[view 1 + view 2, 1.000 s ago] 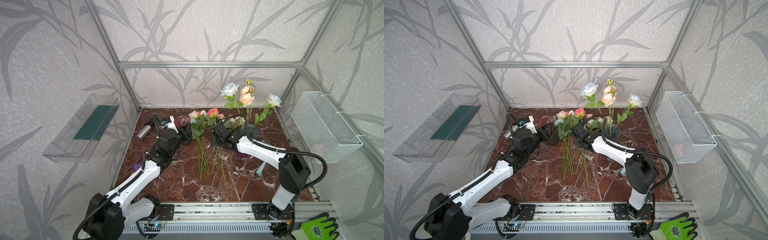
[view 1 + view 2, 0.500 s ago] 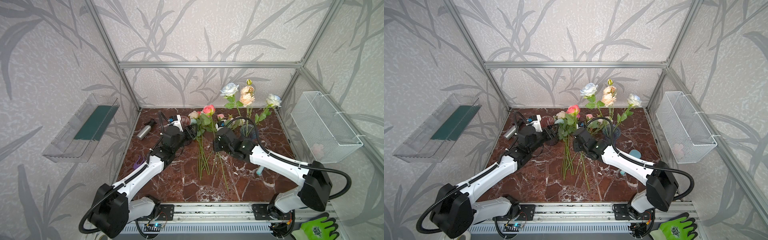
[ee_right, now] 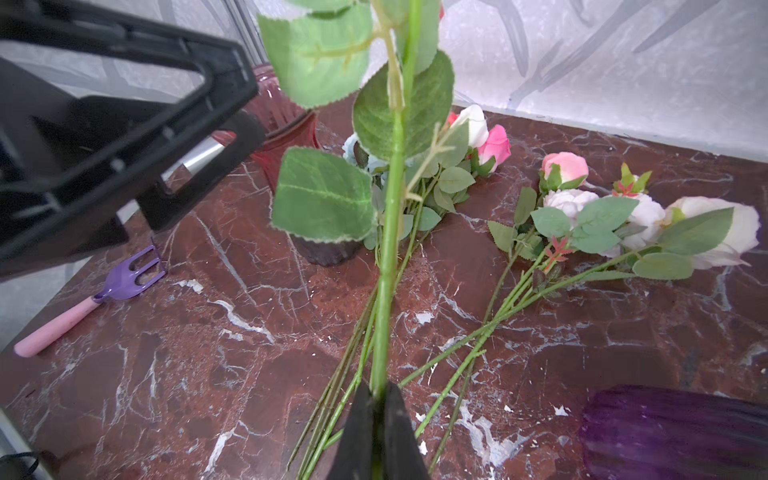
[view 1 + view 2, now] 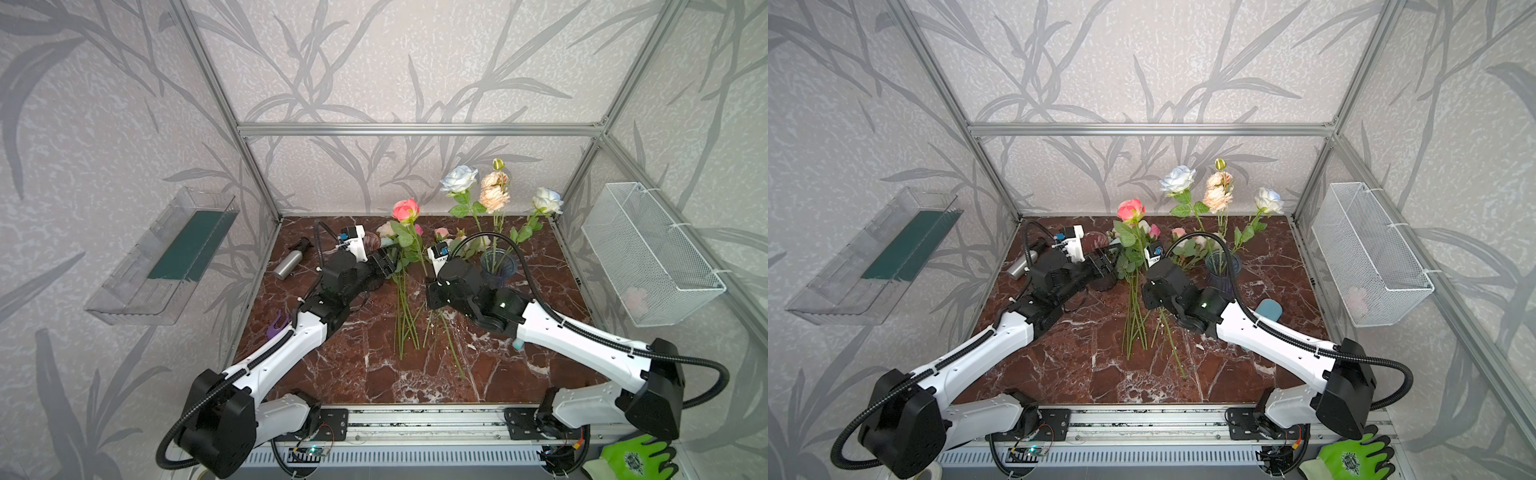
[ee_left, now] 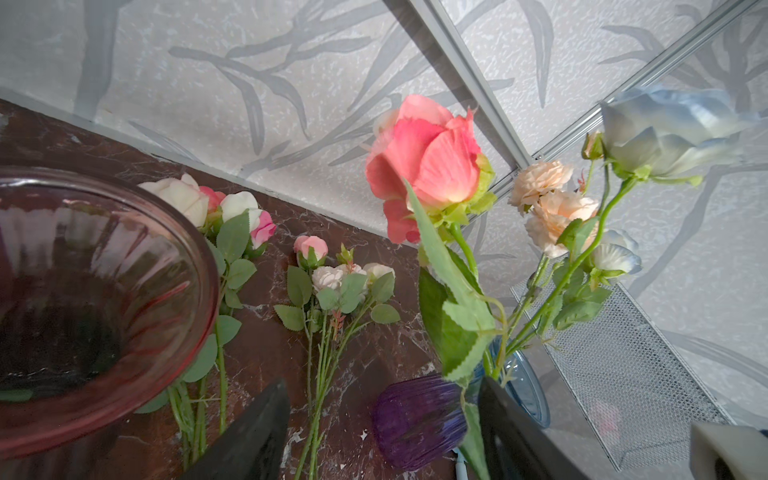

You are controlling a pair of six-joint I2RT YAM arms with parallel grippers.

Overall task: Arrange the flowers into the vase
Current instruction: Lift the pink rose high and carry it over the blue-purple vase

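Flowers [image 3: 569,203]: mostly lying loose in two bunches on the marble table [image 3: 208,374], with three already standing in the blue vase [image 4: 496,266] at the back. Partway through, by the look of it, with another stem in hand.

Coral rose [image 4: 405,210]: held upright between the two arms, head well above the lying bunches, not yet in any vase. Right gripper [image 3: 376,409]: clenched on the lower stem. Left gripper [image 5: 383,380]: released, jaws wide but still short of the leafy upper stem; cannot tell whether brushing a leaf. Looks like a handover or a steadying regrip.

Next, probably: close the left jaws on bare stem rather than leaf and free the right. Then carry the stem end over the mouth of the blue vase and lower it in without knocking the three standing there.

Against a second ago: rose head up from among the lying heads. Left gripper closer in to the stem and slightly wider. Right grip unchanged.
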